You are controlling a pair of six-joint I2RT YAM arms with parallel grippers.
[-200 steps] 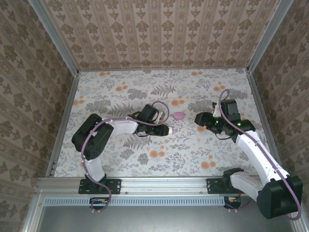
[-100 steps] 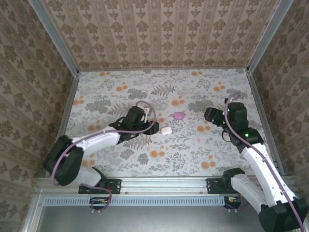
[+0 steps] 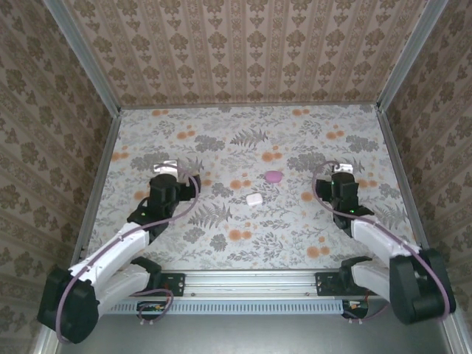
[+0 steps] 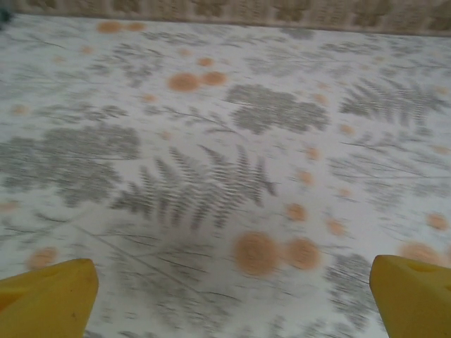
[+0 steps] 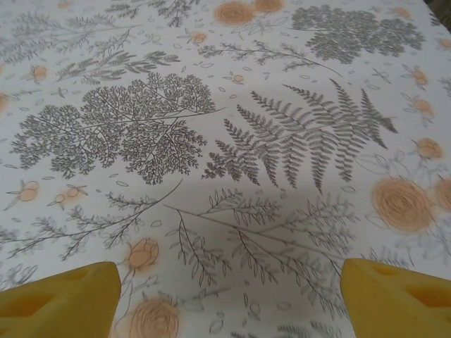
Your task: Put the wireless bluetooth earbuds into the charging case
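Pink case (image 3: 273,177) and white case (image 3: 255,199) lie centred on the desk (image 3: 221,147), seemingly reachable by either arm; left end effector (image 4: 231,296) and right end effector (image 5: 225,296) gape empty.

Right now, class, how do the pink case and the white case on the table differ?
The pink case is a rounded oval; the white case looks squarer. The pink case lies farther back, the white case nearer the front and slightly left. Both are small and lie loose on the table, nothing holding them.
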